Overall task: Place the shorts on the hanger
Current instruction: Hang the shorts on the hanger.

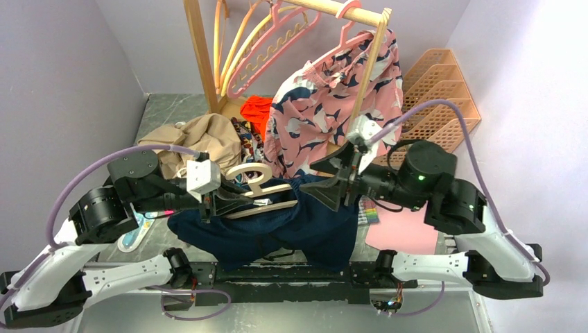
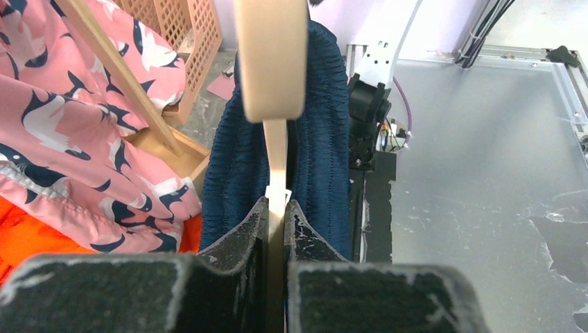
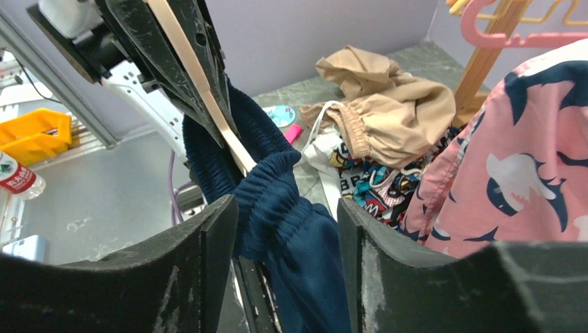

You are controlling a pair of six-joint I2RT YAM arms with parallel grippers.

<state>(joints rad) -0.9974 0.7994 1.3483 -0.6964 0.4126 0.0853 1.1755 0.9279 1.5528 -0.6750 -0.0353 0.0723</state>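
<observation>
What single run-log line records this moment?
left gripper: shut on pale cream wooden hanger | right gripper: open around navy blue fabric shorts | shorts: draped over hanger

The shorts (image 1: 291, 229) hide one arm of the hanger (image 1: 277, 187)

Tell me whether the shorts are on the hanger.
On: the shorts drape over the hanger, with navy fabric hanging on both sides of it in the left wrist view.
</observation>
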